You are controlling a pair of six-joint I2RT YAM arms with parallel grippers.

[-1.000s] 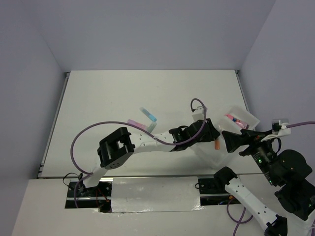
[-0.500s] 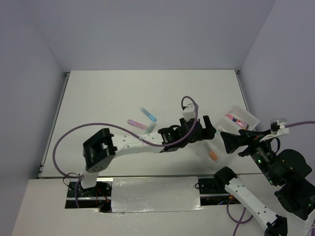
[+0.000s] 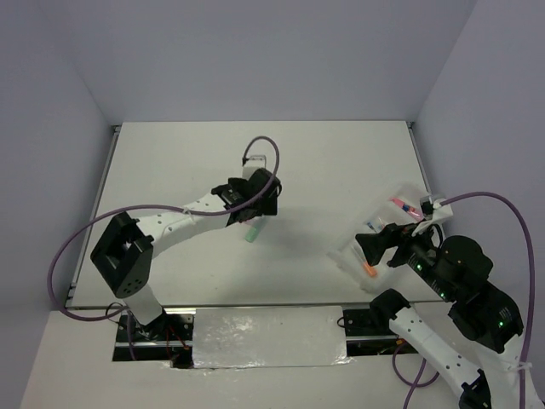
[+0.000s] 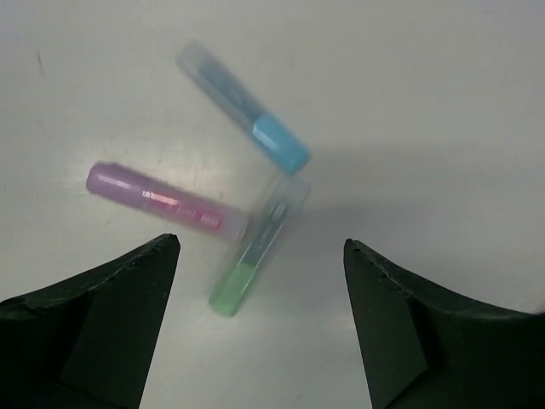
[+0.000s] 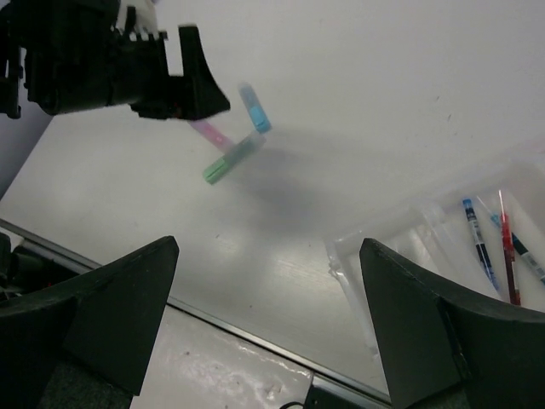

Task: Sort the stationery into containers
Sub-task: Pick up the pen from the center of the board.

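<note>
Three highlighters lie together mid-table: blue (image 4: 254, 119), purple (image 4: 153, 198) and green (image 4: 258, 254). My left gripper (image 4: 261, 247) hangs open just above them, the green one between its fingers and untouched. From above only the green highlighter (image 3: 253, 232) shows below the left gripper (image 3: 255, 210). The translucent tray (image 3: 347, 253) sits at the right with an orange tube (image 3: 368, 268) in its near section and pens (image 3: 400, 205) in the far one. In the right wrist view a blue pen (image 5: 477, 234) and a red pen (image 5: 507, 249) lie in the tray (image 5: 426, 247). My right gripper (image 5: 268, 251) is open and empty over the tray's near end.
The table's near edge, a metal strip (image 5: 255, 334), runs just below the right gripper. The left arm's purple cable (image 3: 102, 223) loops over the left side of the table. Walls close off the table on the left, back and right.
The left gripper opened at the tray, leaving the orange tube in it, then swung left to above the highlighters. The right gripper shifted a little left over the tray.
</note>
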